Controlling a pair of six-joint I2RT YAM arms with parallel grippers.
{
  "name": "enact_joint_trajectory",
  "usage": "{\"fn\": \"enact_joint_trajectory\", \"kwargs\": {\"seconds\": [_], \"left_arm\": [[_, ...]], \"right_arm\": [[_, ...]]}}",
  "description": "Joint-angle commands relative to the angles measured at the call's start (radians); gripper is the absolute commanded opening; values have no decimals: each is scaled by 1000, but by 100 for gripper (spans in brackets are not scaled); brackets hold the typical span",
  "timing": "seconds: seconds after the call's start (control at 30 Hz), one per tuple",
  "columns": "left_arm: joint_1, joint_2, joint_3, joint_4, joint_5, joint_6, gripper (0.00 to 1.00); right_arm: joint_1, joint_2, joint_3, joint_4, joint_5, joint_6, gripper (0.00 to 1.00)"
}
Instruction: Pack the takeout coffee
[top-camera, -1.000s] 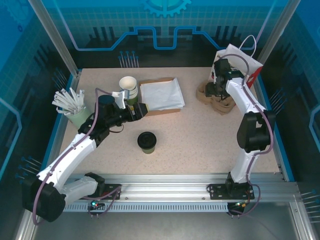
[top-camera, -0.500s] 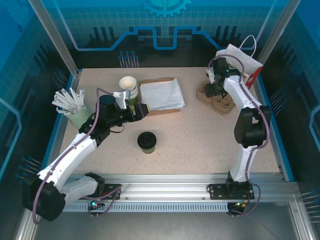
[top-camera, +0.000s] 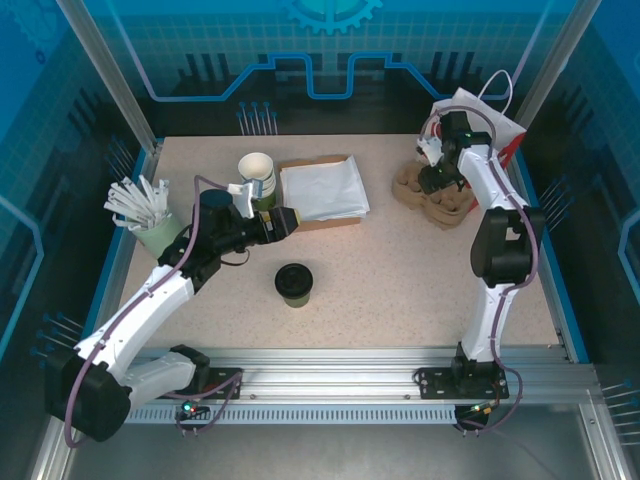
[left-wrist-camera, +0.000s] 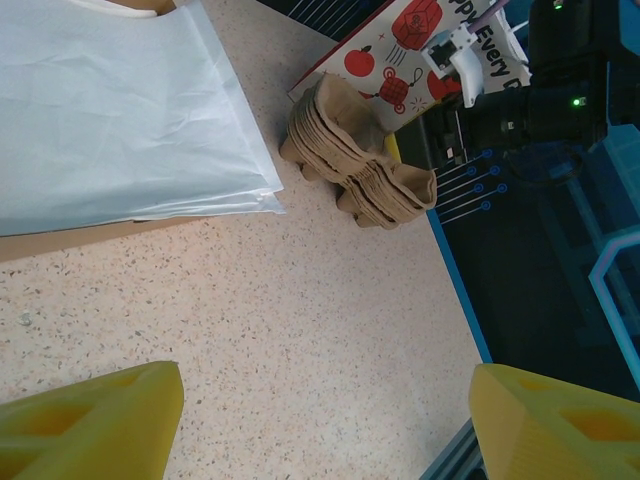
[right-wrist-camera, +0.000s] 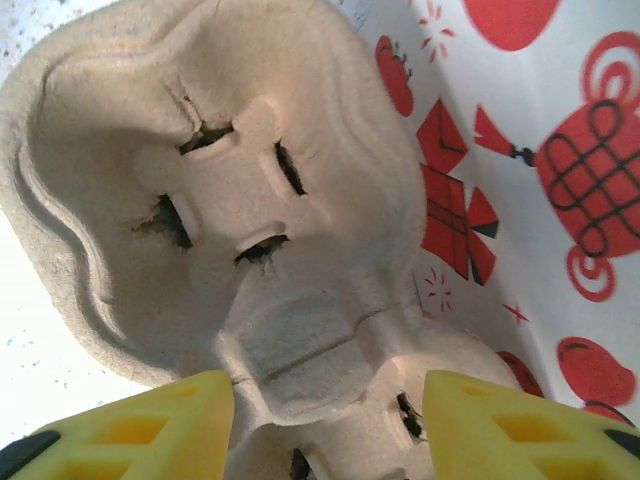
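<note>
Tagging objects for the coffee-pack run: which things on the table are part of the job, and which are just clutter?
Job:
- takeout coffee, black lid on
- pulp tray stack, with the right gripper over it, jaws apart
- red-and-white paper bag, probably what it gets packed into

Lying about:
- mint cup of white sticks
- stacked paper cups
- white plastic bags

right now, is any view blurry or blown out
Top external: evenly lit and sharp, no glare on the table or the cup. Left wrist: the white bags are bright but their folds show, and the left fingers at the bottom look soft. Right wrist: the tray is crisp up close, the right fingers a little softer.
</note>
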Motion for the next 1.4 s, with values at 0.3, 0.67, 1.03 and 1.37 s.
{"fn": "enact_joint_trajectory", "kwargs": {"seconds": [0.3,0.67,1.03,1.37], "left_arm": [[-17,9,38,-10,8,23,76],[-17,12,39,-16,10,25,76],[-18,12,43,-20,10,28,76],[-20,8,35,-23,7,28,76]], "right_arm": [[-13,67,98,-77,-18,-73,49],[-12,81,106,-99,-20,-95,47],[-14,113,135,-118,-30,-110,45],[-16,135,157,-158,-70,-124,45]]}}
